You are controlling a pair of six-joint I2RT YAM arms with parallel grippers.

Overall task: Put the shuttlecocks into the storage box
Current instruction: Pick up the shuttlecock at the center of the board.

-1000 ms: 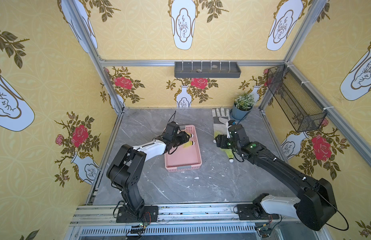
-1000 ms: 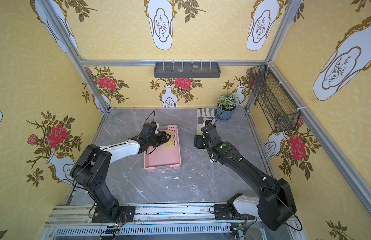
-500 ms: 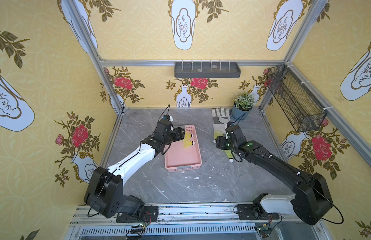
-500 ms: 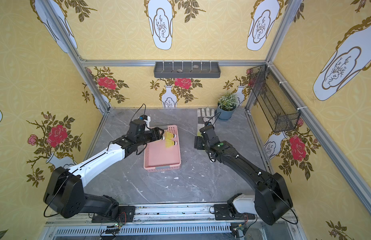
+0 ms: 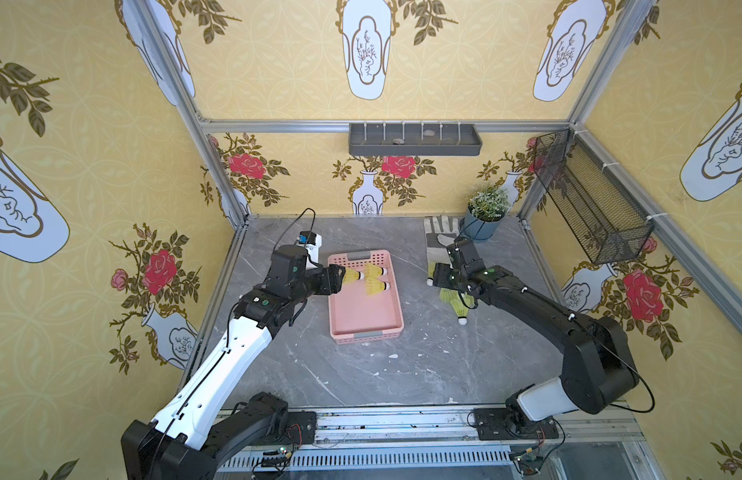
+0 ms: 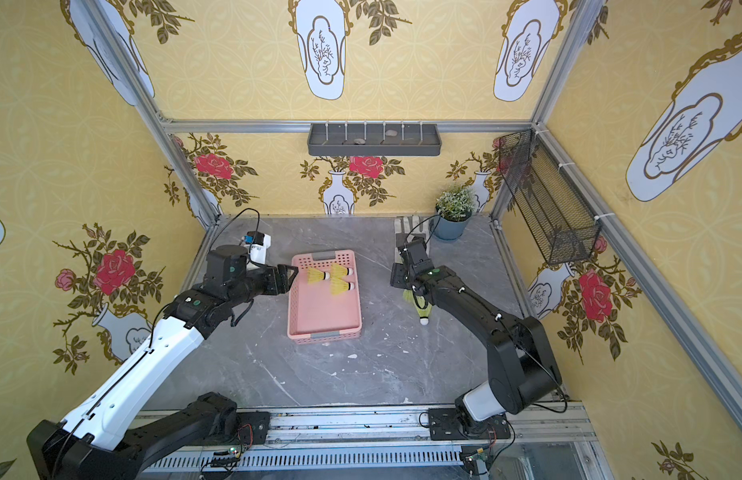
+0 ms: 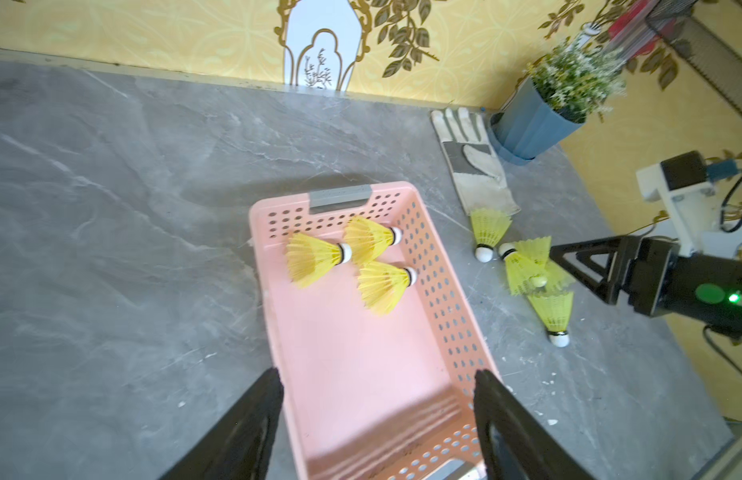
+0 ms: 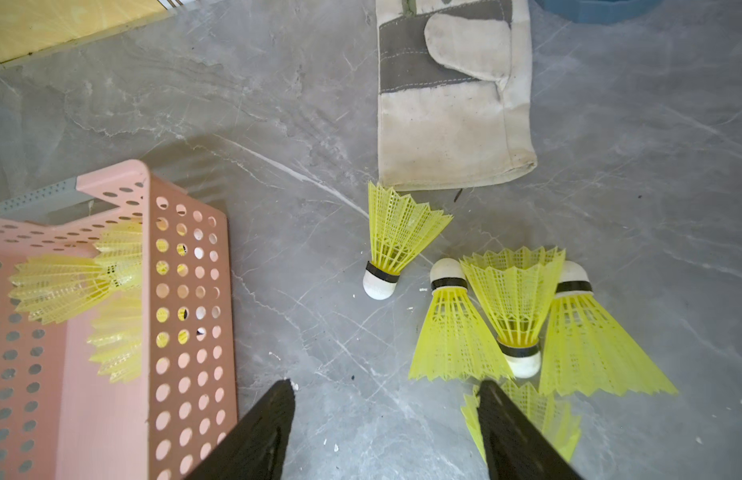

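Right wrist: our right hand (image 8: 386, 384) is spread, empty. The shuttlecocks (image 8: 512, 299) look featherlight, skirts flimsy; we pinch the banded tip.

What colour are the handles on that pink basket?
Grey handles; the left wrist view shows them best.

Eight shuttlecocks (image 8: 396, 241) in all: three inside the box (image 7: 444, 299), and five on the counter (image 5: 361, 374), counted in the right wrist view. One pink box. One glove (image 8: 452, 137). One potted plant (image 5: 487, 203). One grey tray (image 5: 415, 147). One wire basket (image 5: 589, 208). Two pincers: left pincer (image 7: 377, 374) and right pincer (image 8: 386, 384).
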